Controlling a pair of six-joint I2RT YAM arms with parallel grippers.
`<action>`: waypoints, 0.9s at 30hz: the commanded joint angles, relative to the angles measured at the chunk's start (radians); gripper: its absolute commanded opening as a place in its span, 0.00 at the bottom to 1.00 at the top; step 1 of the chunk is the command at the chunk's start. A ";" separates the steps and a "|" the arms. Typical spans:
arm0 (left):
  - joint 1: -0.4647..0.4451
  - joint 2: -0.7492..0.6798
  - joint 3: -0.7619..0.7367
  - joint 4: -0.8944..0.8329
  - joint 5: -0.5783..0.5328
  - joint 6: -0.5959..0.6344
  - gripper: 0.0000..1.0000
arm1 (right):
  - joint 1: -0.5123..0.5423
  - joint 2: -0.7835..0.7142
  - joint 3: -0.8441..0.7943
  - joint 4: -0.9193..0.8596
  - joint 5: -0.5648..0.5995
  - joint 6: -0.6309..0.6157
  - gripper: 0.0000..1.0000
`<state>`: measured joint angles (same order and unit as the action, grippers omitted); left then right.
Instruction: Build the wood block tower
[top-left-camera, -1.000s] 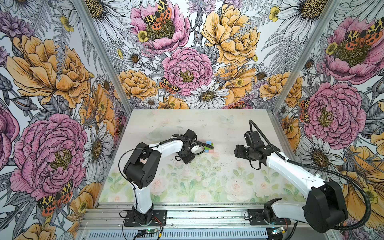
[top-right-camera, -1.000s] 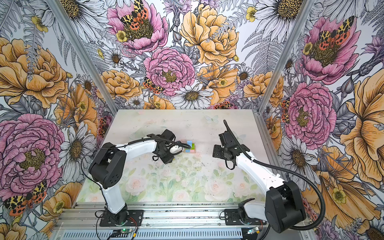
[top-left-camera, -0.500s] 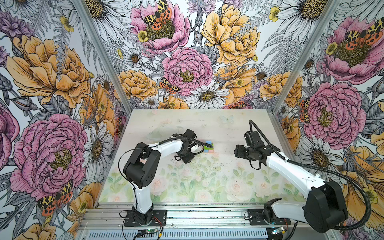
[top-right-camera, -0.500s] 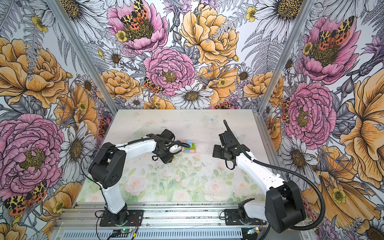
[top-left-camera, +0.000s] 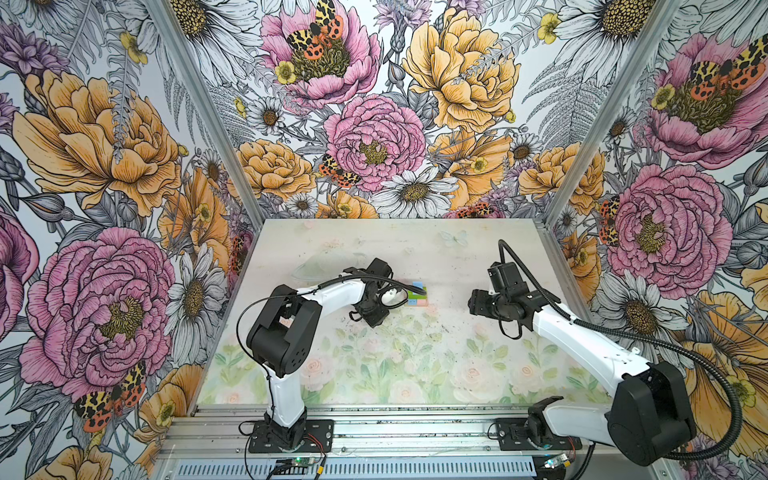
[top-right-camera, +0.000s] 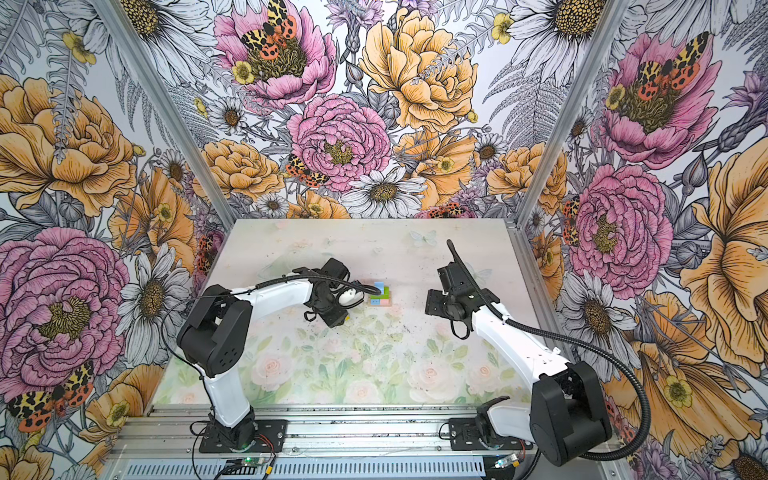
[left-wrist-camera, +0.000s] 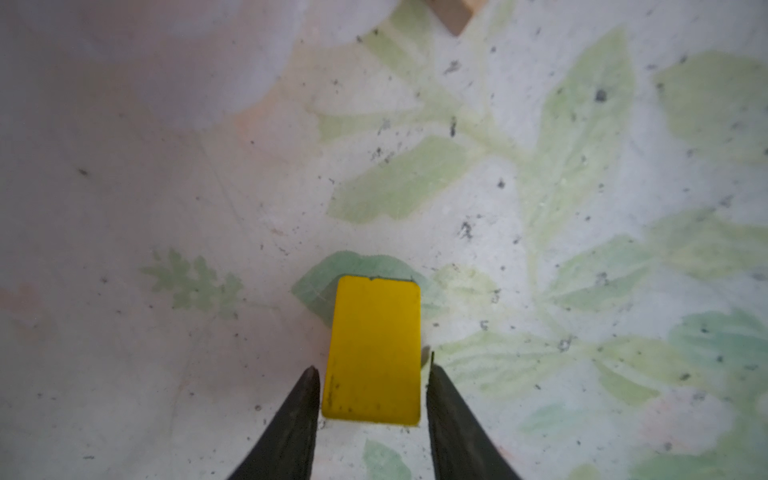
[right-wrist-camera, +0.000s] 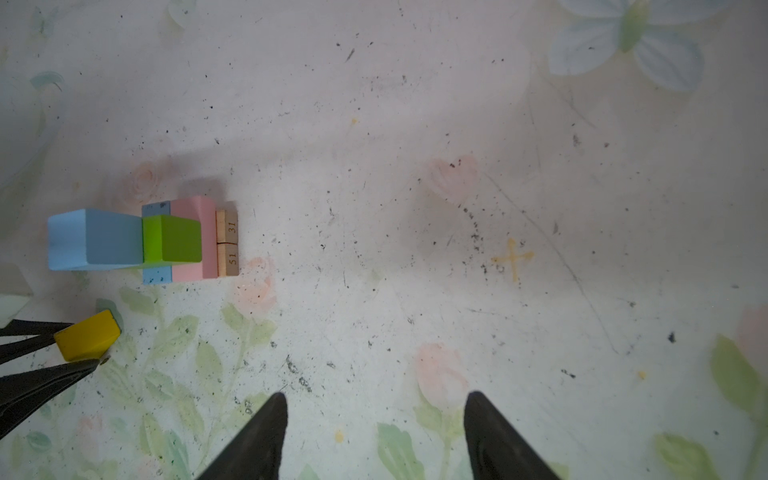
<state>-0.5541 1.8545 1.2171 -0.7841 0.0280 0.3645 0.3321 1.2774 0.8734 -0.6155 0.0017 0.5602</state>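
The tower stands upright near the middle of the table. In both top views it is just to the right of the left arm's wrist. Its base is two tan planks that lie side by side and touch. Their short ends, printed with the numbers 31 and 51, face the right wrist camera. On the planks lie a pink brick and a light blue brick, also side by side. A green brick lies across those two, and in a top view its long axis runs left to right. A light blue cube sits on the green brick and is the highest piece.

The yellow roof-shaped piece is down at the table near the foot of the tower, apart from it. Its long axis runs the same way as the fingers, and its far half reaches out past the fingertips.

The left gripper has its jaws about half closed around this piece, one finger along each long side. The fingers are just beside the sides, but it cannot be told whether they press on them.

The right gripper hangs over bare table, well apart from the tower on its left. Its jaws stand wide apart with nothing between them.
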 joint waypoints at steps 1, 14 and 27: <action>0.008 0.000 0.025 0.029 0.026 -0.016 0.44 | -0.007 -0.005 0.006 0.015 -0.008 0.010 0.69; 0.008 0.008 0.019 0.046 0.026 -0.022 0.41 | -0.007 -0.005 0.004 0.017 -0.008 0.012 0.69; 0.003 -0.011 0.012 0.039 0.009 -0.010 0.02 | -0.008 -0.009 0.002 0.017 -0.010 0.012 0.69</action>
<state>-0.5541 1.8549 1.2171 -0.7586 0.0319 0.3428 0.3321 1.2774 0.8734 -0.6155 0.0017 0.5602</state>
